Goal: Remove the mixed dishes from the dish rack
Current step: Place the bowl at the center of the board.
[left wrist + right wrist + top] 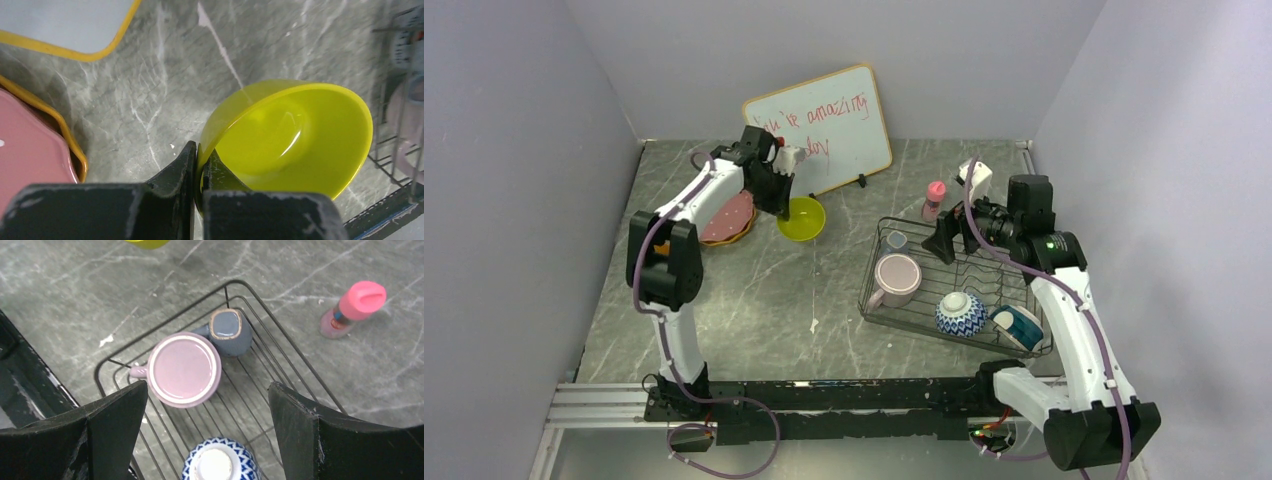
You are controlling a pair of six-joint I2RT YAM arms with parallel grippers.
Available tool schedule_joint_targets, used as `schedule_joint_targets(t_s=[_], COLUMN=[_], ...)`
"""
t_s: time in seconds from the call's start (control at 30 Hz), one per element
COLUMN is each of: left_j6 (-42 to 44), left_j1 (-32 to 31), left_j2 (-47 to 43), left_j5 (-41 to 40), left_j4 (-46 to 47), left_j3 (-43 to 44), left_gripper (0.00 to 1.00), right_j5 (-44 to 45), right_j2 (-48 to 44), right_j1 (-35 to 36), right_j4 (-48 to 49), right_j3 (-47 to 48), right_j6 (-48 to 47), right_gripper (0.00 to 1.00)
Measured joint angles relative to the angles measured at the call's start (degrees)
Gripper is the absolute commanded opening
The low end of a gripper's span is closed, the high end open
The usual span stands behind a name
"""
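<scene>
Two fingers of our left gripper clamp the near rim of the yellow bowl, which is tilted at lower centre of the left wrist view. Our right gripper hangs spread wide over the rack. The mug shows between its fingers, apart from both.

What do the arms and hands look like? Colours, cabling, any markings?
The left arm and right arm have white links between chunky black joint housings. A purple cable loops along each. The right arm has a small green light near its wrist. The left hand and right hand are black, with flat, scuffed matte fingers. No lettering is visible.
</scene>
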Motion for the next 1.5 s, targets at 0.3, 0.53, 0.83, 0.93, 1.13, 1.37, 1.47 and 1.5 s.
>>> schedule_joint_targets(t_s=[0.3,0.53,0.83,0.93,1.13,1.37,1.47,1.5], left_j6=[0.6,0.4,0.3,0.2,0.1,0.1,0.1,0.1], left_j1=[0.2,0.3,0.3,0.3,0.3,0.6,0.7,0.8], left_j2=[7.1,10.4,11.3,11.5,12.0,12.9,13.1,13.1], left_j5=[-1.9,-2.6,-3.8,-3.8,-3.8,-3.8,-3.8,-3.8], left_j4=[-3.4,-3.2,-2.4,-2.1,-2.0,-2.1,-2.1,-2.1], left_j3=[2.4,3.0,3.0,2.9,2.7,2.7,2.7,2.7], left_gripper=[0.02,0.04,0.11,0.14,0.19,0.31,0.39,0.43], right_j5=[3.4,3.8,4.2,4.8,7.6,10.8,12.4,13.1], right_j2=[-3.3,-3.4,-3.6,-3.1,-1.7,-1.7,-1.5,-1.5], right_j1=[0.0,0.0,0.0,0.0,0.0,0.1,0.3,0.5], right_j4=[-2.7,-2.9,-5.3,-7.7,-13.5,-18.6,-19.7,-19.7], right_j3=[-5.0,-7.6,-8.4,-8.3,-8.3,-8.3,-8.5,-8.8], right_j6=[-4.6,-5.9,-9.7,-11.9,-16.8,-21.6,-22.6,-22.8], right_gripper=[0.94,0.94,0.94,0.94,0.94,0.94,0.94,0.94])
